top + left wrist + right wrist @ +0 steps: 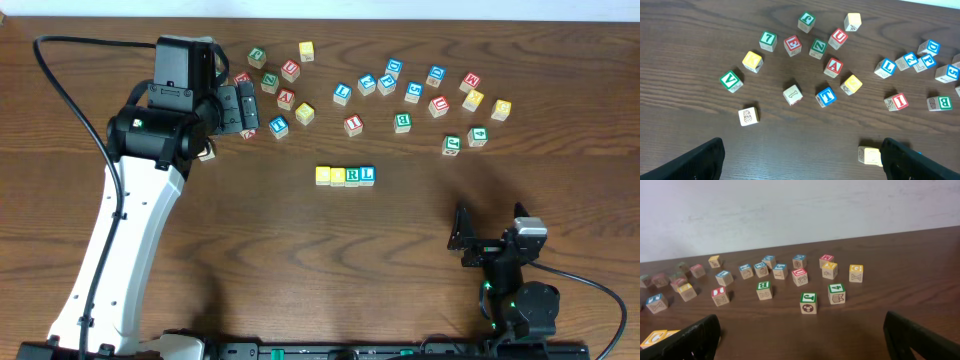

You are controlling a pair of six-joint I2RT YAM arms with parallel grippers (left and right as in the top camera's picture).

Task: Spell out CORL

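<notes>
CORL lay on the table as one straight row of four cubes, side touching side, near the middle of your overhead view. From the left it ran two yellow-topped cubes, then the green face with the white R, then the blue face with the white L. You could not read a letter on either yellow top from above. Neither pincer touched the row.

Your left gripper hung over the left end of the scattered loose cubes, up and to the left of the row and well apart from it. Its jaws were spread wide with nothing between them. In your left wrist view the two dark fingers stood at opposite bottom corners with bare wood between them. Ahead of them lay a blue T cube, a red A cube and a green V cube, each apart from the others.

Your right gripper sat at the near right of the table, also well apart from the row, its jaws equally wide and empty. Its wrist view looked across the wood to more loose cubes, a green J cube among them, with a pale wall behind.
</notes>
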